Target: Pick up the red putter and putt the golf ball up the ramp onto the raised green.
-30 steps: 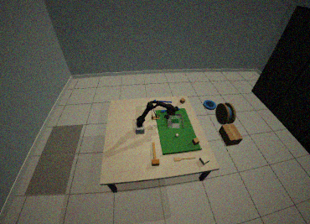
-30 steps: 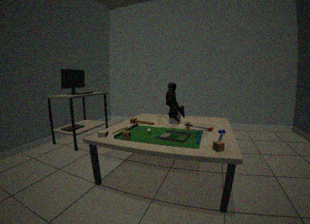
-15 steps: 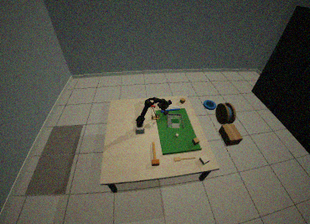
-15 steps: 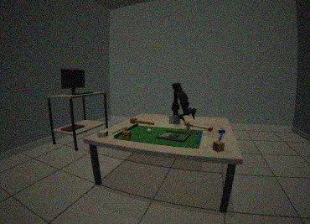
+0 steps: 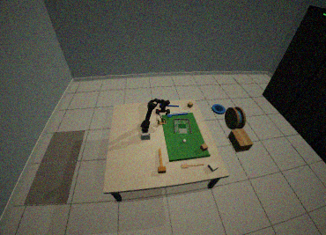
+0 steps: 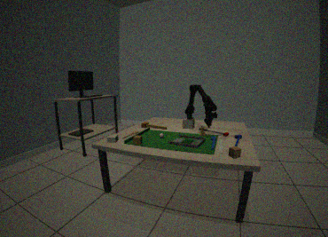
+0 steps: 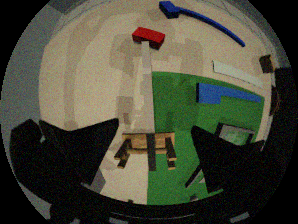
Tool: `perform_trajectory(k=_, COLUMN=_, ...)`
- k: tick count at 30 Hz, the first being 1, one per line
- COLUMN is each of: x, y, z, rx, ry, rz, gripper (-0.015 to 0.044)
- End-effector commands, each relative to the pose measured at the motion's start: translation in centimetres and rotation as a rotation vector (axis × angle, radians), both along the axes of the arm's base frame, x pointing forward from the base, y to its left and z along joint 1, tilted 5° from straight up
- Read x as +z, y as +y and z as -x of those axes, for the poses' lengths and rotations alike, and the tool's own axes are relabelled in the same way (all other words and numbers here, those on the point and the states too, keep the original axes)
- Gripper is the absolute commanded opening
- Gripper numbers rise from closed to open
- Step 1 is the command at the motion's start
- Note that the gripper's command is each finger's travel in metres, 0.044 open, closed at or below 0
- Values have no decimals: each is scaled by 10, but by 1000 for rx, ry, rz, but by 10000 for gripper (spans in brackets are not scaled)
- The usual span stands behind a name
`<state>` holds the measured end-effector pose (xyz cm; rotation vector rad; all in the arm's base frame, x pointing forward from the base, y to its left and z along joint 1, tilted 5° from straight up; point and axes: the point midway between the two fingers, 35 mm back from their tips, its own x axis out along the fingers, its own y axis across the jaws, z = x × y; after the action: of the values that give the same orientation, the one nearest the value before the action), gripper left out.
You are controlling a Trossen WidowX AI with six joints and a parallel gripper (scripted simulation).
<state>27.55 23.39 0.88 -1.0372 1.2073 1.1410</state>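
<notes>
Fingers wide apart and empty above the red putter.

In the wrist view the putter lies on the worktop beside the green mat, its red head ahead and its shaft running back between the fingers.

Dim room, grey-blue walls, pale tiled floor. Light wooden table on dark legs, centre. Brown mat on floor off its left edge. Metal shelf stand with monitor by wall. Black cabinet beyond right edge.
</notes>
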Motion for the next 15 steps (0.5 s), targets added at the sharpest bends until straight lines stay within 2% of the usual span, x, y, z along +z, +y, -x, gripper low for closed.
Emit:
perform_trajectory(k=1, x=-5, y=3, z=12, rx=163, ry=-21, rz=44, gripper=440)
perform_trajectory(k=9, x=-5, y=3, z=12, rx=163, ry=-21, rz=44, gripper=440)
perform_trajectory(k=15, x=-27, y=3, z=11, rx=163, ry=-21, rz=44, gripper=440)
